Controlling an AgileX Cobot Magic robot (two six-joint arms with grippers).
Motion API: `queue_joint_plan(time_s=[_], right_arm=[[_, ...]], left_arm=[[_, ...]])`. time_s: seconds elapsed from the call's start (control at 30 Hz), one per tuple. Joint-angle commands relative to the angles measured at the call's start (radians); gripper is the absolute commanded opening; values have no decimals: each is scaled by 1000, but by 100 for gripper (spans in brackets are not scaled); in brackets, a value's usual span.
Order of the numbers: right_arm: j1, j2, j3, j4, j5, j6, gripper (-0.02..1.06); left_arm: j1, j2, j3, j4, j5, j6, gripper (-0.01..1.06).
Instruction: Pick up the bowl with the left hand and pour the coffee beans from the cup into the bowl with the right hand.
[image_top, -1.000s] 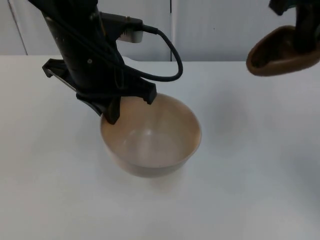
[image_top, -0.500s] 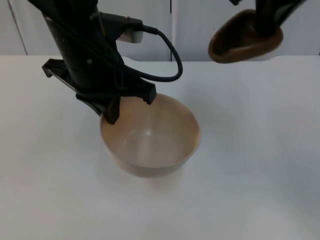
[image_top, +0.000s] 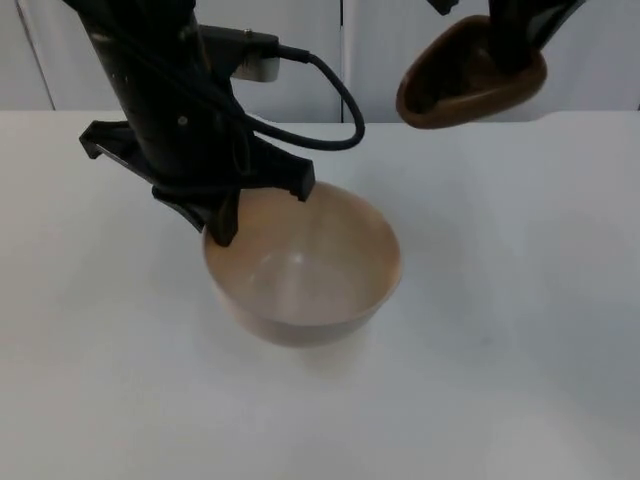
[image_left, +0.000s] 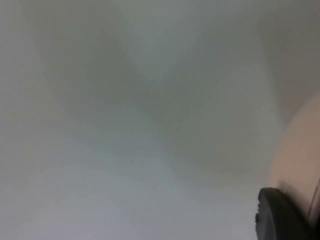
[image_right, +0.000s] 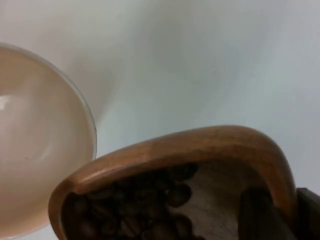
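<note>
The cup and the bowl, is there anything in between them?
Nothing: in the top view, only bare white table lies between the brown cup, held up by the right gripper, and the bowl held by the left gripper.

Overhead camera, two close wrist cameras

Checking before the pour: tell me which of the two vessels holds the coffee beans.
The brown wooden cup in the right gripper holds coffee beans; the beige bowl held by the left gripper is empty.
</note>
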Motion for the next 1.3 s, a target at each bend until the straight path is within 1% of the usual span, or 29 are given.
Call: queue_joint_plan(time_s=[0.0,0.07,0.17,0.27,0.33,0.37,0.53,0.57,0.77,0.83,1.07,1.13,1.27], right_arm=[[6,2,-5,-15,0,16,0],[14,4,-5,-18,0,16,0],[45,28,-5,-71,0,41,0],[66,48,-5,-72,0,41,0],[82,63,-5,-104,0,53,0],[82,63,-5,-104,0,53,0],[134,72,-5,-242,0,111,0],[134,72,-5,-242,0,111,0],[168,72,-5,-332,0,141,0],[168,72,-5,-343,0,143,0],[217,72,-5,-442,0,165,0],[228,72,-5,-453,0,165,0],[254,72,-5,-525,0,165,0]], left_arm=[[-4,-5,5,20,-6,-66,0],[-4,-5,5,20,-6,-75,0],[-4,-5,5,20,-6,-117,0],[-4,-5,5,18,-6,-121,0],[-4,-5,5,18,-6,-131,0],[-4,-5,5,18,-6,-131,0],[-4,-5,5,17,-4,-135,0],[-4,-5,5,17,-4,-135,0],[-4,-5,5,14,-6,-135,0],[-4,-5,5,14,-8,-135,0],[-4,-5,5,14,-19,-135,0],[-4,-5,5,14,-19,-135,0],[-4,-5,5,14,-21,-135,0]])
